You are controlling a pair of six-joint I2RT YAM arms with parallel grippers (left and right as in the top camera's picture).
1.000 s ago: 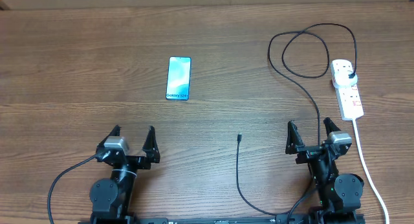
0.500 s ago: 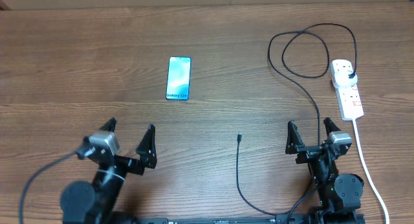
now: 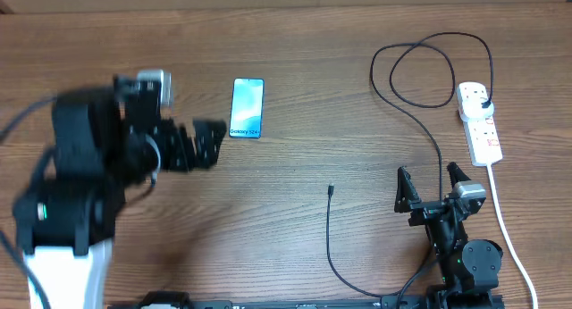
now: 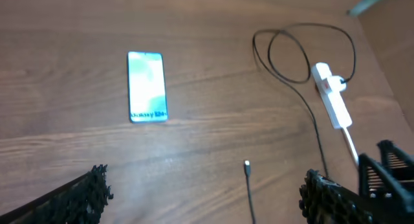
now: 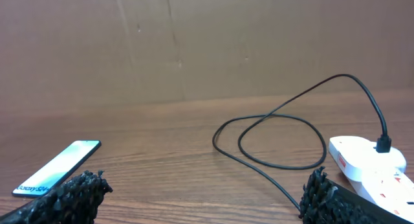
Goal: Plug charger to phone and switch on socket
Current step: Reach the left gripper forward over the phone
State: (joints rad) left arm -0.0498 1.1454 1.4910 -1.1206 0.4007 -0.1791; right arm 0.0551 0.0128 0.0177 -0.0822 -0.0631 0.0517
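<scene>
Charger, a long thin black cable [image 3: 327, 238], lies on the brown wooden table [image 3: 304, 41]. Its small connector tip [image 3: 331, 191] rests on bare wood, well apart from the slim rectangular smartphone with a light blue-teal screen [image 3: 247, 107]. The phone lies flat, screen up, left of centre. The cable loops at the far right and ends in a black plug [image 3: 483, 102] seated in the white elongated power strip [image 3: 483, 135] (its switch position is too small to tell). A thick white cord [image 3: 505, 224] runs from the strip toward the near edge.

The left gripper [image 4: 206, 195] hangs above the table near the phone, blurred from overhead; its fingers stand wide apart with nothing between them. The right gripper [image 3: 429, 191] sits low at the near right, fingers spread and empty, with the cable passing by it.
</scene>
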